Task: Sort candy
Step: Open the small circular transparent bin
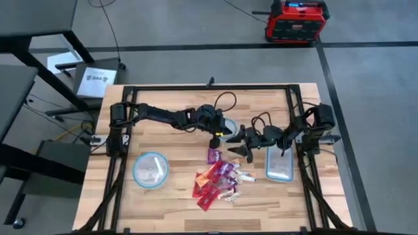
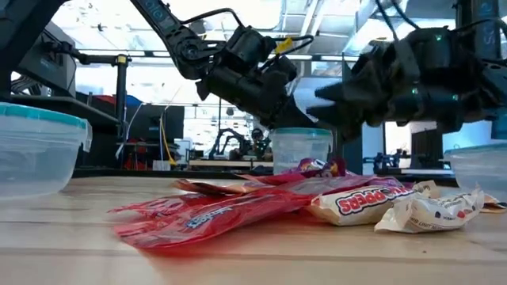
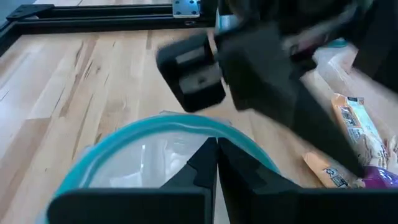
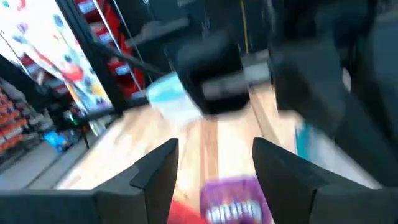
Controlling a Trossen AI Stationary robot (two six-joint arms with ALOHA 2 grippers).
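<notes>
I see my left gripper (image 1: 214, 140) closed empty over a bowl (image 1: 228, 125). My right gripper (image 1: 241, 151) hangs open above the candy (image 1: 219, 177) piled mid-table (image 1: 176, 202).

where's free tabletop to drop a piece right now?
Bare wood: left of the bowl to the table's left edge; the strip between that bowl and the candy pile; the front edge below the pile. Crowded: centre, where the left gripper hangs shut by the second bowl, and the right gripper, open, before the tub.
</notes>
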